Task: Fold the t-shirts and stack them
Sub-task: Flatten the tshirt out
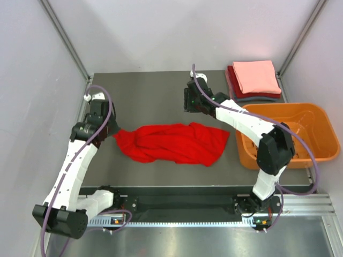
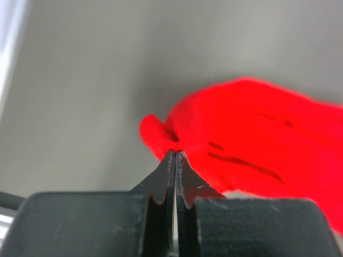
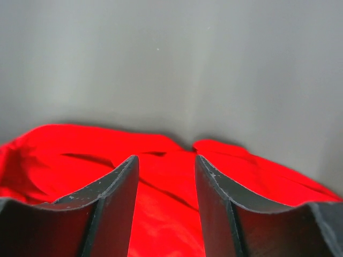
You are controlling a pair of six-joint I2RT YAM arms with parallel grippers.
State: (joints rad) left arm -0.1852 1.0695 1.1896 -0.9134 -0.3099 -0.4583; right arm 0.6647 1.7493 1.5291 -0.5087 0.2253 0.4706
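Fold one of four left: a crumpled bright red cloth t-shirt (image 1: 171,143) lies unfolded between the grippers. A stack of folded cloth squares (image 1: 256,76), salmon-pink over dark red and grey-blue, sits beyond the right gripper (image 3: 166,158), jaws parted, gripping nothing. The left gripper (image 2: 175,155) pinches the shirt's edge. The right arm (image 1: 273,147) hides part of the orange plastic basket (image 1: 321,120).

Tbl (image 1: 155,101): red tee (image 1: 171,143), folded stack (image 1: 256,76) (3 tees?), orange basket (image 1: 242,145).
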